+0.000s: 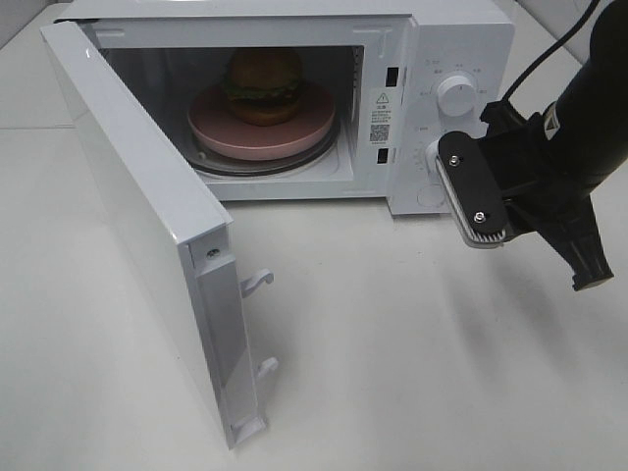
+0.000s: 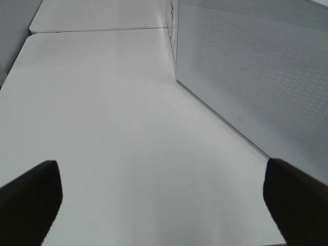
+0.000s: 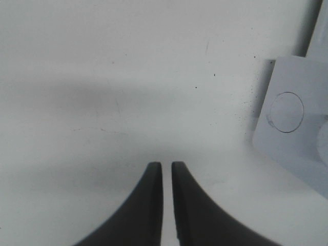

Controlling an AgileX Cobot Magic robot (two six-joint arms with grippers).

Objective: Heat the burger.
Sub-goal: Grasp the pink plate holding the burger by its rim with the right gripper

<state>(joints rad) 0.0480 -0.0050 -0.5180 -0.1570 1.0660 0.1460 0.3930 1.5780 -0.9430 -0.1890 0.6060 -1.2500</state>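
1. Burger [image 1: 265,86] deep inside the open microwave [image 1: 461,29], upright at the middle of the pink plate [image 1: 211,132] and narrower than it; plate flat on the glass turntable [image 1: 221,165]
2. Door [image 1: 137,216] wide open, hinged out toward the left of the high view, with two white latch hooks [image 1: 257,283] on its inner edge, touching nothing
3. Right gripper [image 1: 592,280] [image 3: 166,165] in front of the control panel, to the right of the cavity and well apart from the burger, above the white table [image 1: 412,343]; jaws narrow, only a thin slit between the dark fingers [image 3: 148,205], nothing held
4. Upper knob [image 1: 456,95] in plain view on the panel; lower knob mostly hidden behind the black-and-silver block [image 1: 476,191] on the right wrist; in the right wrist view, a faint round button [image 3: 286,111] on the panel's corner, near the fingertips but apart from them
5. Left gripper [image 2: 161,169] out of the high view; in its own wrist view, jaws wide, one dark finger [image 2: 31,200] at each edge of the picture, bare table between them, nothing held; perforated outer face of the door near, on the side of one finger, not touching it
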